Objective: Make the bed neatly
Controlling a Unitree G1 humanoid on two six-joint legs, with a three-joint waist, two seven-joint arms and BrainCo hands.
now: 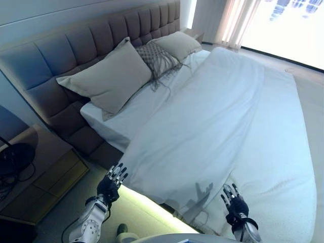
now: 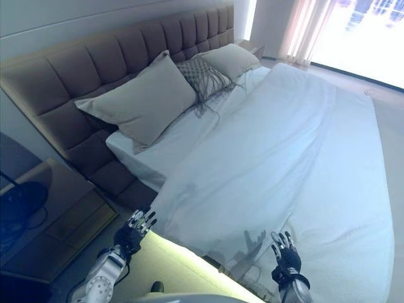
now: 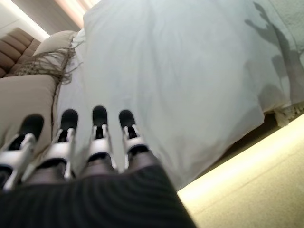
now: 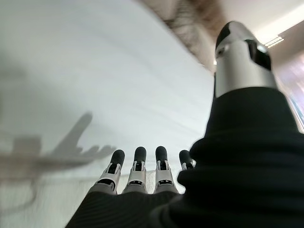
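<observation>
A white duvet (image 1: 217, 116) lies spread over the bed, its upper edge drawn back at a slant so the white sheet (image 1: 126, 114) below the pillows shows. A large beige pillow (image 1: 109, 78), a fringed patterned cushion (image 1: 158, 56) and a second beige pillow (image 1: 177, 44) lean on the padded headboard (image 1: 66, 55). My left hand (image 1: 112, 185) is open beside the duvet's near corner, not touching it. My right hand (image 1: 234, 202) is open just above the duvet's near edge. The duvet also shows in the left wrist view (image 3: 180, 71) and the right wrist view (image 4: 95, 85).
A wooden bedside table (image 1: 40, 172) with a dark lamp (image 1: 15, 157) stands at my left. A lit strip (image 1: 147, 202) runs along the bed base. Curtains (image 1: 238, 20) and a bright window (image 1: 288, 25) lie beyond the far side of the bed.
</observation>
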